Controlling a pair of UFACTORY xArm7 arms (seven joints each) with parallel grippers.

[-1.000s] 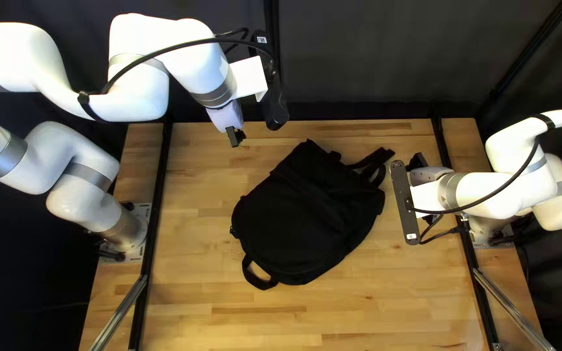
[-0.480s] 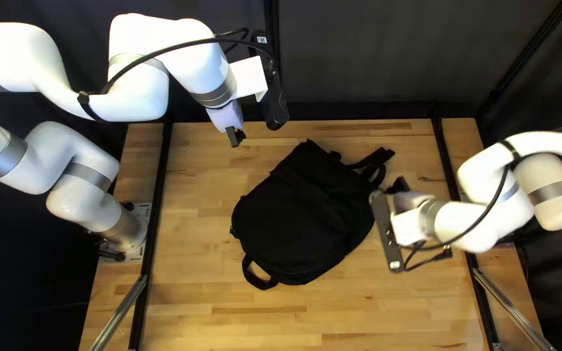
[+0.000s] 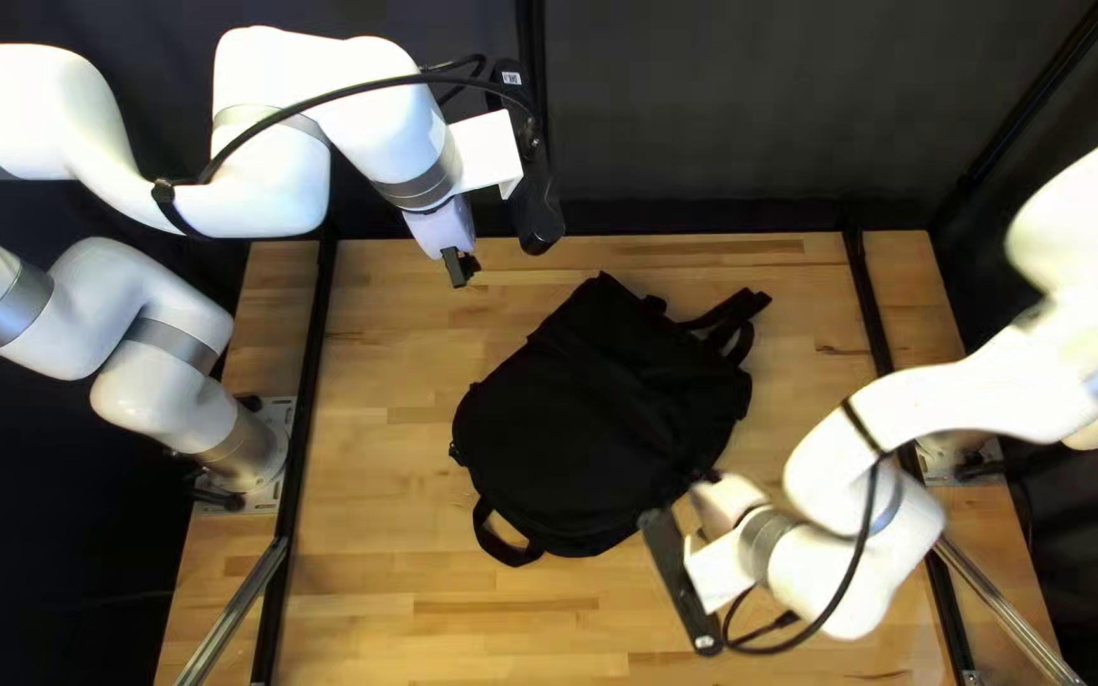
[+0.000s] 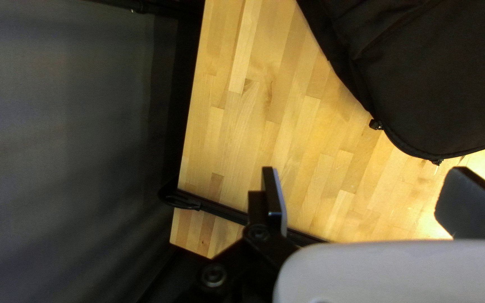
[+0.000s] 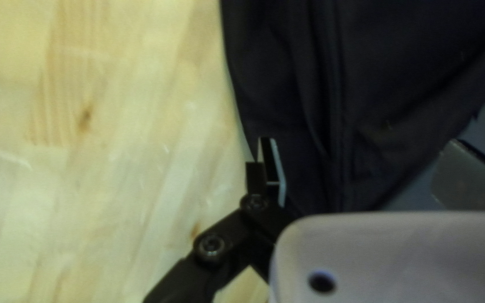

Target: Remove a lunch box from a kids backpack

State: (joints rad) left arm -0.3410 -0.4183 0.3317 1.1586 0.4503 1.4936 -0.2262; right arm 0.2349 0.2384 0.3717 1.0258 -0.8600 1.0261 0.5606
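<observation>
1. Workpiece. The backpack lies flat on the table, nearer the far edge than the near one. Its rounded end and the handle loop face the near left corner; the straps trail toward the far right corner. This layout probably keeps the straps out of the way of the opening.
2. Target. The lunch box shows in no view. It is presumably inside the backpack.
3. Closure. A zipper pull sits on the backpack's edge at the rounded end, on the left arm's side. No gap in the cloth is visible, so unzipping is judged the first step.
4. Left gripper. Fingers spread, gripping nothing. It is stationed toward the table's far left corner, apart from the backpack, likely on standby to steady the cloth.
5. Right gripper. Fingers spread, clenched on nothing; cloth lies beyond them. It is set at the side facing the near right corner, likely to reach the seam or zipper. Contact cannot be determined.
6. Caution. Soft cloth may slide or bunch if pulled one-handed. Hold the fabric with one gripper while the other draws the zipper.
</observation>
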